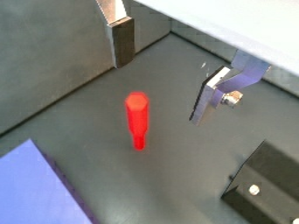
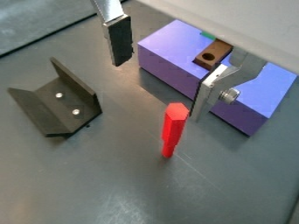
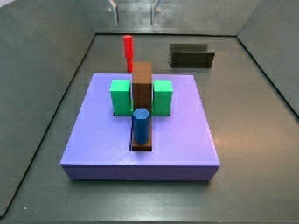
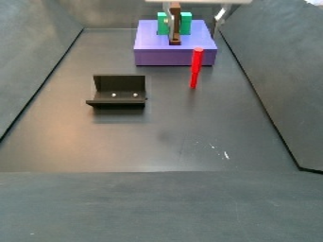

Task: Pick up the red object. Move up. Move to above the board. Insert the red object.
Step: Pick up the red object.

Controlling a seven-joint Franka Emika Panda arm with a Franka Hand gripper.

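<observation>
The gripper (image 2: 162, 66) hangs above the dark floor with its 2 fingers (image 2: 115, 39) spread wide apart and nothing between them; in both wrist views the flat silver plates with dark pads frame open space, gripper (image 1: 163, 70) included. Below and between the fingers, the red object (image 1: 136, 121) stands upright on the floor, a thin bright red peg, not touched by either finger. In a wrist view the same red object (image 2: 173, 129) stands just beside the board (image 2: 176, 52), clear of its edge. The board is a lavender-purple slab carrying a brown strip (image 3: 142, 96) along its middle, 2 green blocks (image 3: 121, 96) flanking that strip, and a blue peg (image 3: 140, 125) standing upright in the strip toward one end. In a side view the red object (image 3: 128, 52) rises behind the far edge of the board (image 3: 176, 131), and in a side view the red object (image 4: 195, 66) stands on the floor in front of the board (image 4: 151, 52). The fixture (image 2: 56, 101), a dark channel-shaped bracket with two raised sides, sits on the floor well apart from the peg.
</observation>
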